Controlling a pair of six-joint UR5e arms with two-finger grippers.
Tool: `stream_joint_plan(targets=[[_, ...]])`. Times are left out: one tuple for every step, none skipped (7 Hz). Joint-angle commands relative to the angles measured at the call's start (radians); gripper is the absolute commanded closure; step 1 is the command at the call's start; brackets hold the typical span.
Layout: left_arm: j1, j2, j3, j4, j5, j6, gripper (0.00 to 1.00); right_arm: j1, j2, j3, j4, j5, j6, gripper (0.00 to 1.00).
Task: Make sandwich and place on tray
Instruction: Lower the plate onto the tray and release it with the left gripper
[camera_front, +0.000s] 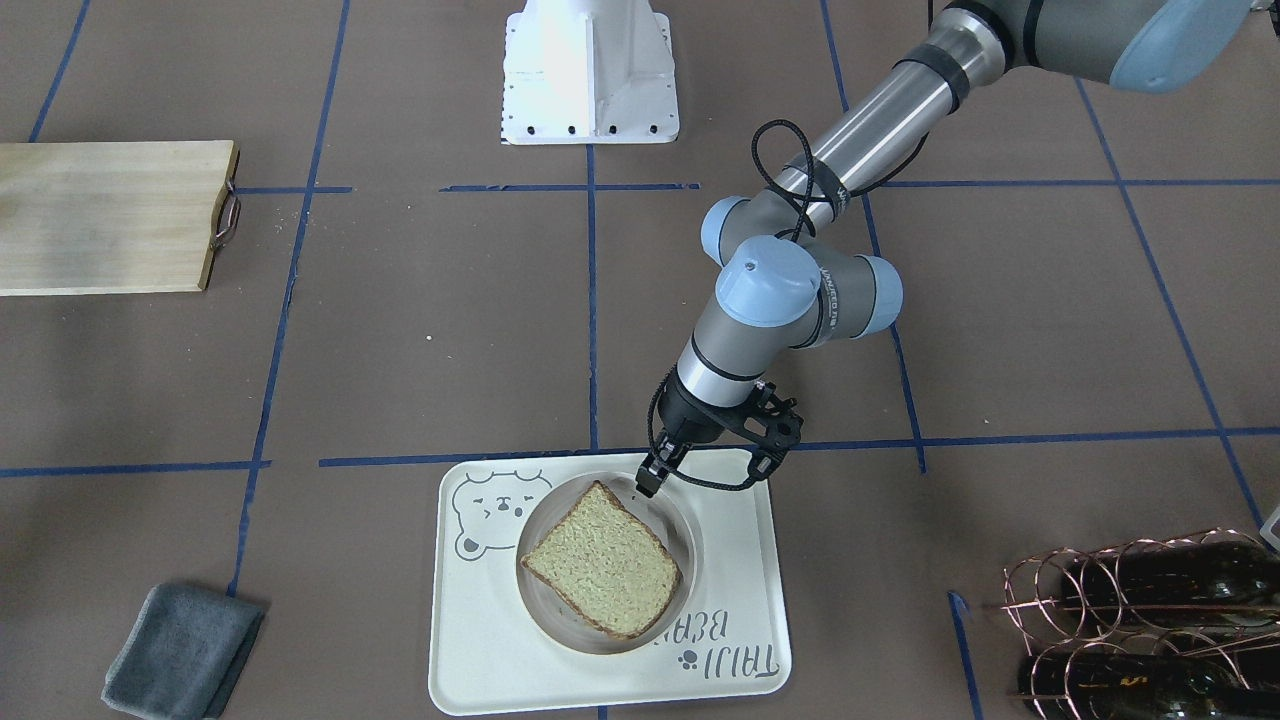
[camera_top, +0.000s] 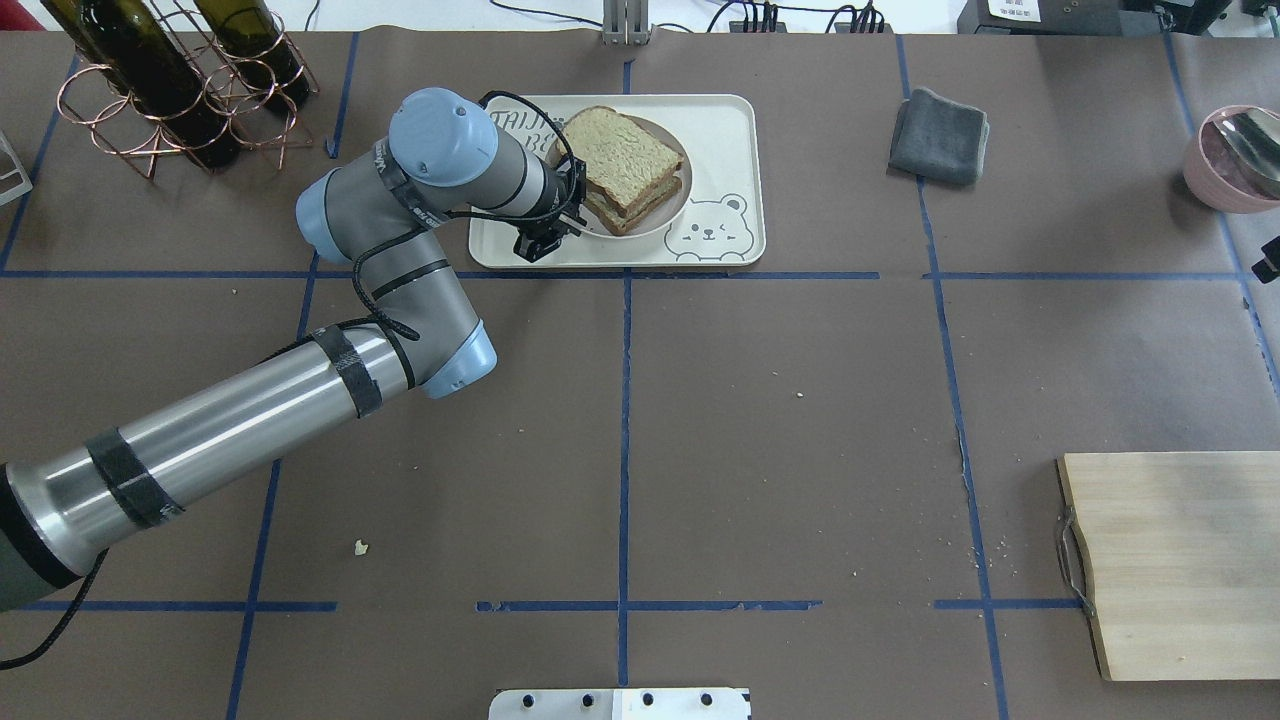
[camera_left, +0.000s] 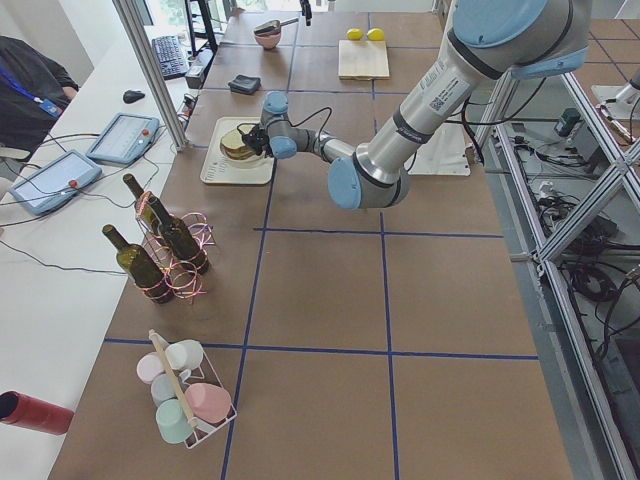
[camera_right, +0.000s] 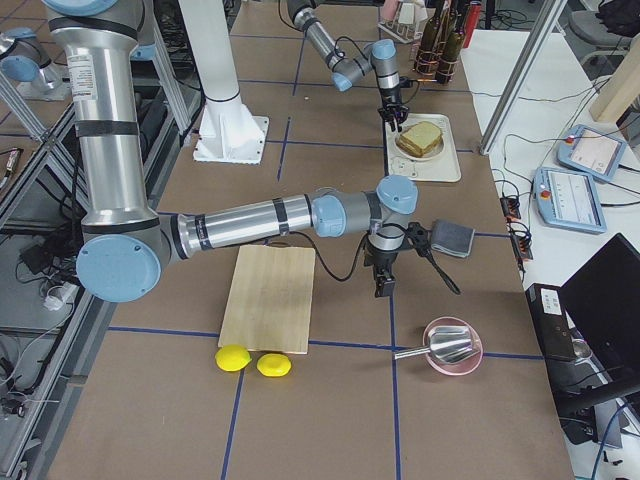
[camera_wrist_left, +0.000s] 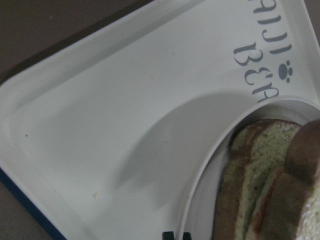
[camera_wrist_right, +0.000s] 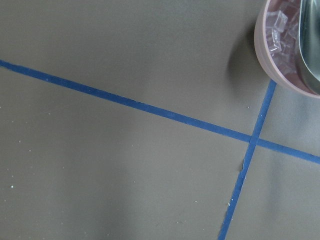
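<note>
The sandwich, two tan brown-crusted slices stacked, lies on a small round white plate that rests on the cream bear tray. The egg is hidden between the slices. My left gripper is low at the plate's near rim, its fingertips close together on that rim. In the overhead view it is at the tray's left part, beside the sandwich. The left wrist view shows the tray, the plate rim and the sandwich edge. My right gripper hangs over bare table; I cannot tell its state.
A pale wooden cutting board lies at the near right. A grey cloth lies right of the tray. A copper rack of wine bottles stands left of it. A pink bowl with a scoop is far right. Lemons lie by the board.
</note>
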Motion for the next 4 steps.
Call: stream_joint_plan(targets=[[-0.004,0.168,-0.248,0.052,-0.037,0.117,0.00,0.005,-0.020,0.013,0.000,-0.005,0.002,0.00],[-0.013,0.197,-0.338,0.154,-0.077,0.181,0.00,0.008,-0.024,0.015,0.000,-0.006,0.000,0.00],[-0.018,0.279,-0.494,0.246,-0.080,0.288,0.00,0.019,-0.026,0.013,-0.002,-0.008,0.000,0.00],[-0.026,0.362,-0.657,0.359,-0.079,0.455,0.00,0.052,-0.043,0.012,-0.002,-0.006,0.002,0.00]])
